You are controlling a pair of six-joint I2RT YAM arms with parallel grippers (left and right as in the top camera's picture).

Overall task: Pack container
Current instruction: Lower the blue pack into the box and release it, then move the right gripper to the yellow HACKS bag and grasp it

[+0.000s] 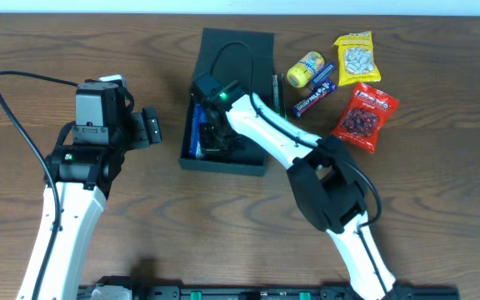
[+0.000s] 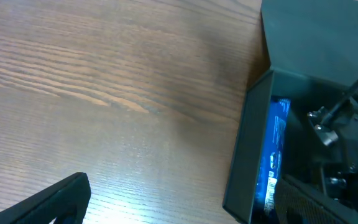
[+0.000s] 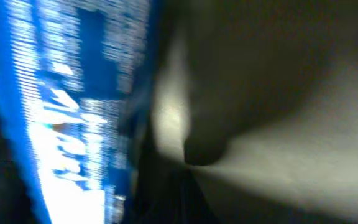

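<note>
**Right arm down in the box, left arm spread wide**

The container (image 1: 223, 164) sits mid-counter (image 1: 440, 208), its flap lid thrown back toward the far edge. The right end effector (image 1: 216, 135) is down inside it, fingers pressed together. Whether they pinch anything, I cannot tell, as its own camera gives only a blur of blue wrapper and dark wall. A blue packet (image 2: 277, 143) stands on edge against the container's left wall. Over on the left, the left end effector (image 1: 151, 127) hangs just beside the box, spread wide and holding nothing, clear of the wall. Right of the container, snacks lie on the counter: a yellow round one (image 1: 307, 69), a yellow bag (image 1: 357, 58), a dark bar (image 1: 313, 100) and a red bag (image 1: 366, 117).
</note>
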